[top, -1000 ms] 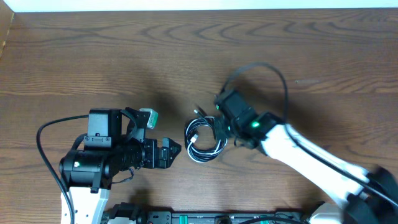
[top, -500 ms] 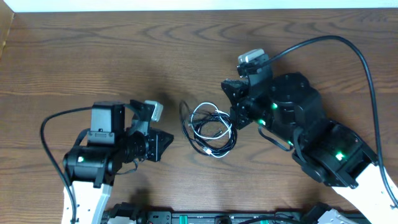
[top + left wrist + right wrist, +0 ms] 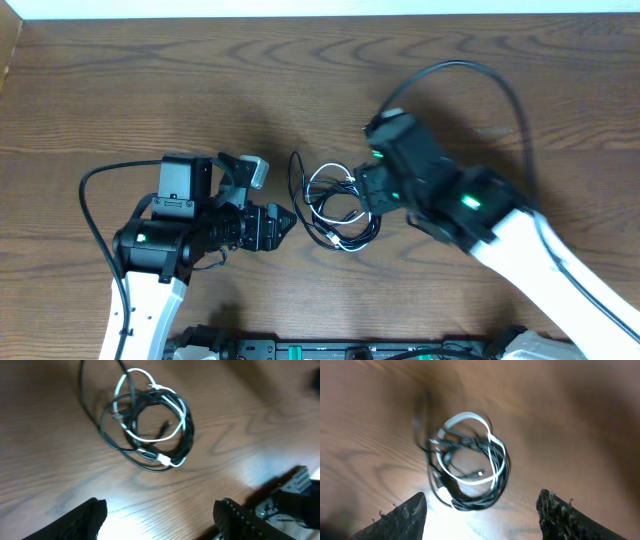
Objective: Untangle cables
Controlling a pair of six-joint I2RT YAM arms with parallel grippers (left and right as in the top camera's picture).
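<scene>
Brown wood-grain table carries the cables, a loose coil of thin black and white cords lying flat just toward 5 o'clock of the overhead view's middle. One black strand bows out of the coil at 10 o'clock. From the left wrist the coil sits at 12 o'clock of the fingers, white loops laid over black ones and a small white plug at its 6 o'clock edge.

The left gripper points in from 9 o'clock of the coil, near it but apart from it. Its own camera shows the left gripper with jaws wide apart, only bare wood between them.

The right gripper comes in from 2 o'clock, its dark body at the coil's rim in the overhead view. The blurred right wrist picture shows the right gripper spread wide, the coil ahead of the tips. Whether they touch it I cannot tell
</scene>
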